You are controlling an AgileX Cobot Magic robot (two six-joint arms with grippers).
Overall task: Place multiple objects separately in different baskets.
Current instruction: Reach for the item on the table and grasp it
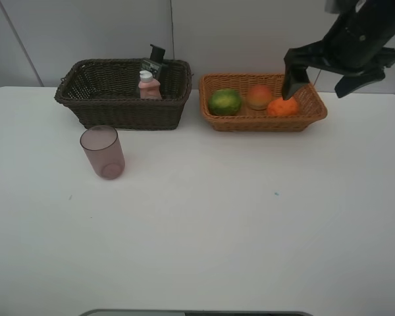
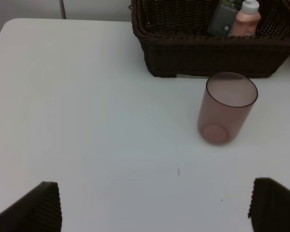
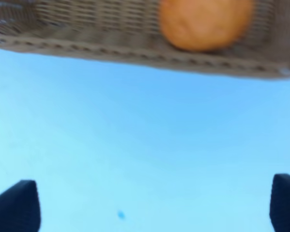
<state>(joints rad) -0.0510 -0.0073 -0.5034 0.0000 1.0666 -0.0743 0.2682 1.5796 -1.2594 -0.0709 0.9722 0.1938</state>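
Note:
The orange-tan basket (image 1: 263,122) holds a green round fruit (image 1: 224,101), a red-yellow peach (image 1: 259,97) and an orange (image 1: 282,106). My right gripper (image 1: 322,84) hangs open above this basket's right end, holding nothing. Its wrist view shows the orange (image 3: 205,21) inside the basket (image 3: 135,46), beyond the empty gripper (image 3: 150,208). The dark brown basket (image 1: 118,113) contains a pink white-capped bottle (image 1: 148,85) and a dark grey flat bottle (image 1: 157,64). A mauve cup (image 1: 103,152) stands upright on the table in front of it. My left gripper (image 2: 154,212) is open, short of the cup (image 2: 227,108).
Both baskets sit side by side at the back of a white table (image 1: 217,217), close to the wall. A small blue speck (image 1: 275,193) marks the tabletop. A grey edge (image 1: 197,313) shows at the table's front.

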